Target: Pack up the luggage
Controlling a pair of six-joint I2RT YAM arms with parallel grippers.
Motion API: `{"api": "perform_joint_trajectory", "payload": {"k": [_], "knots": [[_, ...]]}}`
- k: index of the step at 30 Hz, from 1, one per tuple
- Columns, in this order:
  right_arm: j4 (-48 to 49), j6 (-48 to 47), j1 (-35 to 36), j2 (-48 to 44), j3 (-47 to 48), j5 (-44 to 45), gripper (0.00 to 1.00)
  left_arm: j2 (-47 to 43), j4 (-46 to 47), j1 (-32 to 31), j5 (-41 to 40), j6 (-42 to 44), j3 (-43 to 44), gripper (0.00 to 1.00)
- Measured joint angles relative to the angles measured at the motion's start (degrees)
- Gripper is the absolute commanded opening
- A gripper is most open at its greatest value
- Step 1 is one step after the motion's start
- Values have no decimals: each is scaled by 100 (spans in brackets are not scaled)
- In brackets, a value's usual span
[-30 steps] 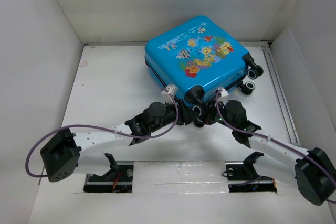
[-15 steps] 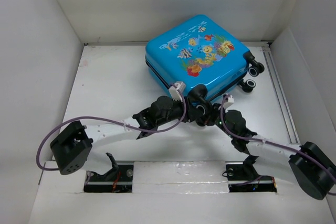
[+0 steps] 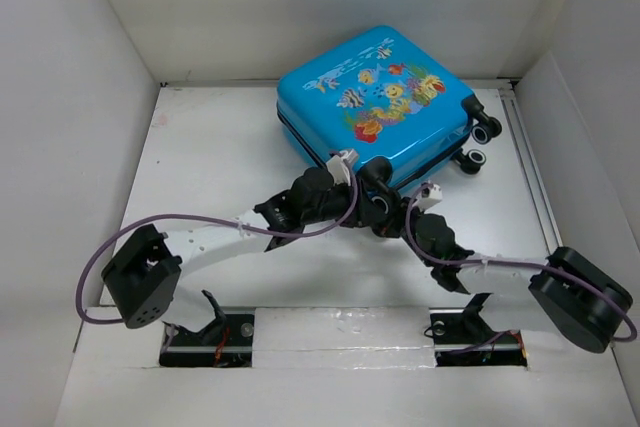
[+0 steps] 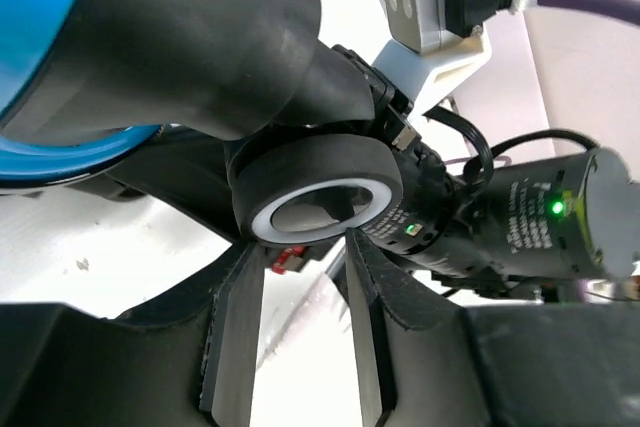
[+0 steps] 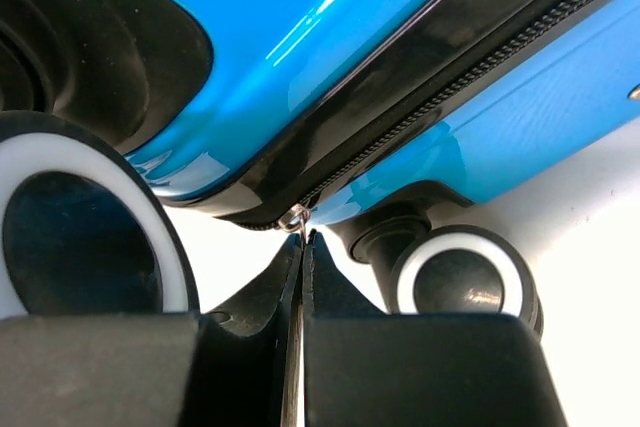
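Counting one luggage (image 3: 375,97) at 12 o'clock, you have the right end effector (image 5: 301,242) pinched on its zipper pull (image 5: 296,215), left end effector (image 4: 302,257) parted, empty.

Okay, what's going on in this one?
Both arms are at the near corner of the suitcase, which lies flat with its lid down. The right gripper has its jaws shut on the zipper pull. The left gripper is open, its jaws just short of a wheel.

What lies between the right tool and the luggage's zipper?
Only the zipper pull: the right wrist view shows the right tool shut on its thin tab, just below the luggage's zipper.
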Motion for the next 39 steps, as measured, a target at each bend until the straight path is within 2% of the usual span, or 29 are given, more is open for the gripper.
{"api": "perform_joint_trajectory", "payload": {"k": [4, 5, 6, 7, 9, 10, 13, 19, 21, 27, 34, 39], "knots": [[431, -37, 76, 382, 28, 271, 0, 103, -103, 101, 210, -162, 118, 33], [472, -63, 90, 422, 44, 295, 7, 103, -101, 111, 240, -195, 118, 36], [505, -136, 127, 439, 63, 289, 25, 103, -96, 96, 352, -240, 118, 39], [398, -212, 208, 437, 131, 328, 33, 116, -52, 15, 498, -275, 118, 41], [28, -315, 302, 363, 164, 310, 45, 15, 225, -214, 557, -278, 118, 43], [-219, -358, 396, 247, 179, 251, 53, -87, 435, -302, 481, -234, 101, 43], [-1043, -560, 927, -538, 282, -101, 63, -601, 1014, -304, 109, -201, -201, 43], [-2367, -835, 1117, -2092, 483, -87, 67, -2033, 1432, -289, -1414, 7, -1624, 31], [-2892, -846, 1117, -2444, 531, 59, 65, -1958, 1399, -293, -1733, 7, -1886, 26], [-4253, -881, 1117, -2852, 734, 326, 62, -933, 1453, -527, -2334, 83, -2044, 25], [-4868, -990, 1115, -3289, 929, 509, 60, 232, 1978, -800, -3056, 446, -1812, 43], [-5014, -1078, 1115, -3414, 1038, 518, 61, 863, 2555, -1246, -4074, 765, -1432, 56]]}}
